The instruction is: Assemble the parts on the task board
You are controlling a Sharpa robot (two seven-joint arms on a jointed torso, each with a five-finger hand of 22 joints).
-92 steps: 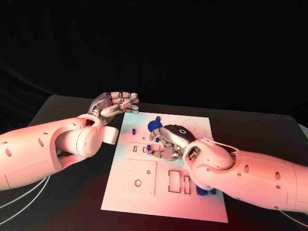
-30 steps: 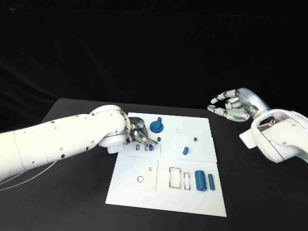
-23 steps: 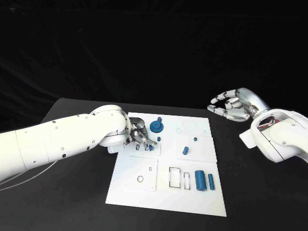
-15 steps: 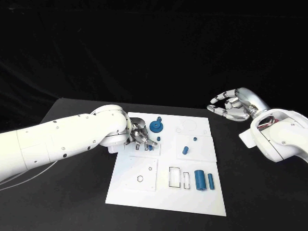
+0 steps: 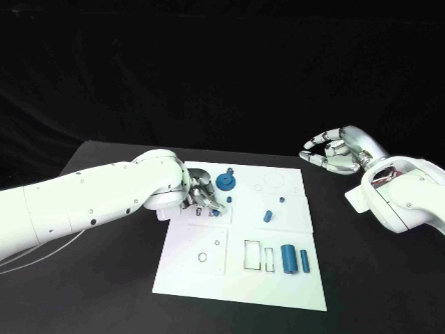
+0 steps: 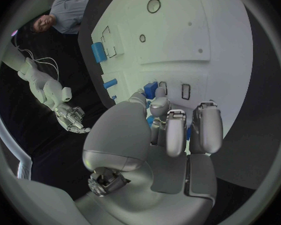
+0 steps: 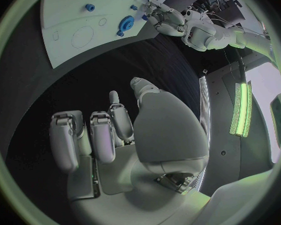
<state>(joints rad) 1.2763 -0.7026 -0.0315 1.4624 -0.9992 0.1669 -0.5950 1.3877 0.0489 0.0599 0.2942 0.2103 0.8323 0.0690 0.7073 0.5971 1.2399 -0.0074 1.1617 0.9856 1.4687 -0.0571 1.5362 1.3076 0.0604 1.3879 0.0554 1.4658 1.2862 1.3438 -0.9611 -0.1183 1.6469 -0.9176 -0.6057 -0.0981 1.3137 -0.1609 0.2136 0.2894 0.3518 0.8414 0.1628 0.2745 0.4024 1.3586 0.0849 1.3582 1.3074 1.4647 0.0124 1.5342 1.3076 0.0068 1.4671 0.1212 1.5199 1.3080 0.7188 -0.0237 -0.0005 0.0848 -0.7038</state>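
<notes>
A white task board lies flat mid-table, cut with rectangular slots and round holes. Blue parts dot it: a round disc near the far edge, a small piece at centre, two cylinders side by side toward the near right.

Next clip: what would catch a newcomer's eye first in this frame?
First, the white task board in the middle of the black table, dotted with small blue parts; two blue cylinders lie side by side near its right edge. Next, the left hand sits low over the board's left side, fingers curled among small blue pieces beside a round blue part. The right hand is raised off the board to its right, fingers curled in, holding nothing.
</notes>
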